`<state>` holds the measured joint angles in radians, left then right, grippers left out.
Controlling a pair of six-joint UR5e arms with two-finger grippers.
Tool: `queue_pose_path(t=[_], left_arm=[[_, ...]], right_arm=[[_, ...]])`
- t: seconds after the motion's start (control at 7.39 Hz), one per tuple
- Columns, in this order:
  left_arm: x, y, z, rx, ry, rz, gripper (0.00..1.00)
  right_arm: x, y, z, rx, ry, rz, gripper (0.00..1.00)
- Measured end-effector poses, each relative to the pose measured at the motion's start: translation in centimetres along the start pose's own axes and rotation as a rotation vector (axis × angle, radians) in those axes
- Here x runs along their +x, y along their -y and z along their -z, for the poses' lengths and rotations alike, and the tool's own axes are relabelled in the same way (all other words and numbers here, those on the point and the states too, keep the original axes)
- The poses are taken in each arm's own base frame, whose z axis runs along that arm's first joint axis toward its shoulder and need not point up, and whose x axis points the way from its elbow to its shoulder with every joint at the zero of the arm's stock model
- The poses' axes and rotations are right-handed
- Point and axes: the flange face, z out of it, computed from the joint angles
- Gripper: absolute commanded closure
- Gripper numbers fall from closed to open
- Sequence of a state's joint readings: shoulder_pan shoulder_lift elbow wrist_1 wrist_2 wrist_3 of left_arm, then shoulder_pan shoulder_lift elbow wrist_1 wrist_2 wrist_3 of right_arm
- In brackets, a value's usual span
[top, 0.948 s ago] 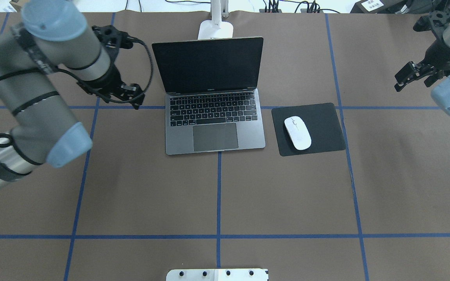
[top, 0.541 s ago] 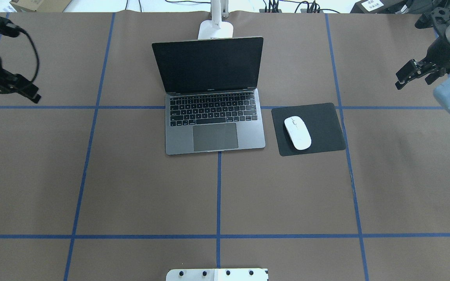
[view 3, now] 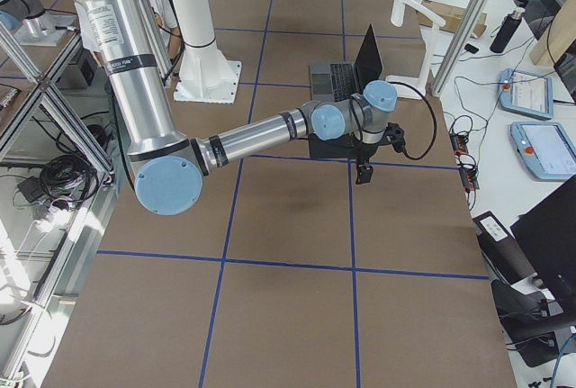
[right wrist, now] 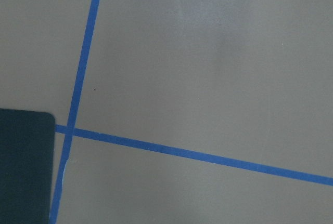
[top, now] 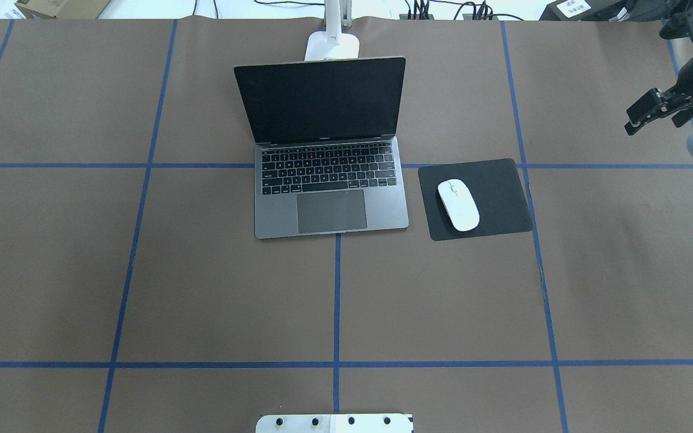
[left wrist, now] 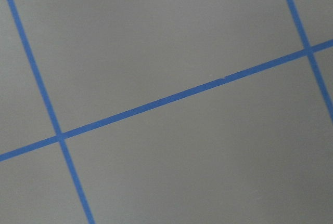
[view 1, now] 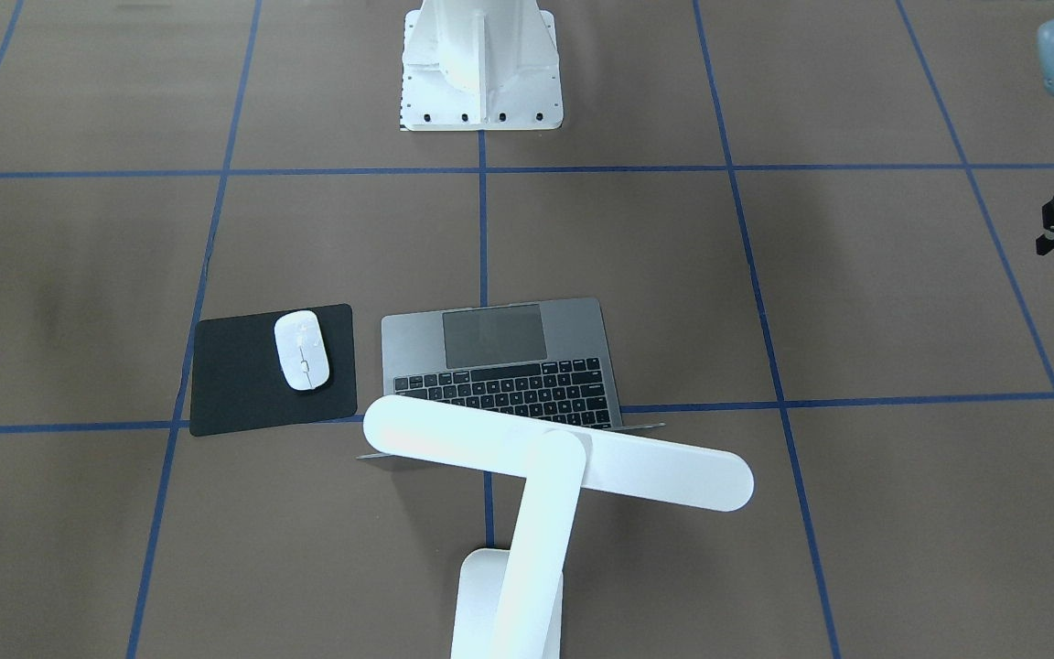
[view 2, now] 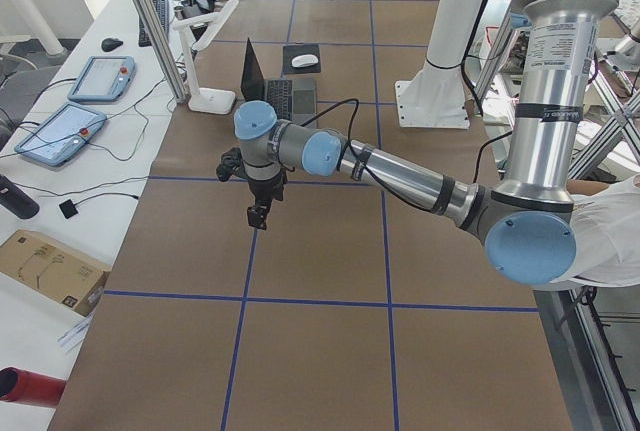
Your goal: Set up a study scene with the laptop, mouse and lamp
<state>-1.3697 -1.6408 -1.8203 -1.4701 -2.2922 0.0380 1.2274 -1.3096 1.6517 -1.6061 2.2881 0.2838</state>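
Observation:
The laptop (top: 329, 180) stands open at the table's middle, with its dark screen up; it also shows in the front-facing view (view 1: 509, 366). The white mouse (top: 458, 204) lies on a black mat (top: 497, 186) right of the laptop. The lamp's base (top: 332, 45) stands behind the screen, and its bar head (view 1: 559, 462) hangs over the lid. My left gripper (view 1: 1047, 245) hovers empty far off to the laptop's left, its fingers wide apart. My right gripper (top: 630, 127) hovers empty beyond the mat, also open. Both wrist views show bare table, the right one also a corner of the mat.
The white bolted pedestal (view 1: 481, 69) stands at the robot's side of the table. Blue tape lines cross the brown table cover (top: 232, 288). Cables and boxes (top: 443, 9) lie along the far edge. Tablets (view 2: 75, 101) sit on a side bench.
My left arm has swung away from beside the laptop and out of the overhead view on the left. My right gripper has drifted a little further right and back.

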Motion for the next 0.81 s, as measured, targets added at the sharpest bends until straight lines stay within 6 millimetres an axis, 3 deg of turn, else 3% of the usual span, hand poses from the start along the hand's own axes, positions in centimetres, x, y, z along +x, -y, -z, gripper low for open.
queue_pose_path(t=[0.41, 0.81], left_arm=[[-1.5, -1.9, -0.3, -0.023, 0.003, 0.027, 0.01], [-2.0, -2.6, -0.2, -0.025, 0.004, 0.040, 0.01]], right_arm=[[2.0, -2.2, 0.6, 0.007, -0.007, 0.010, 0.01], [3.2, -3.2, 0.2, -0.004, -0.012, 0.023, 0.01]])
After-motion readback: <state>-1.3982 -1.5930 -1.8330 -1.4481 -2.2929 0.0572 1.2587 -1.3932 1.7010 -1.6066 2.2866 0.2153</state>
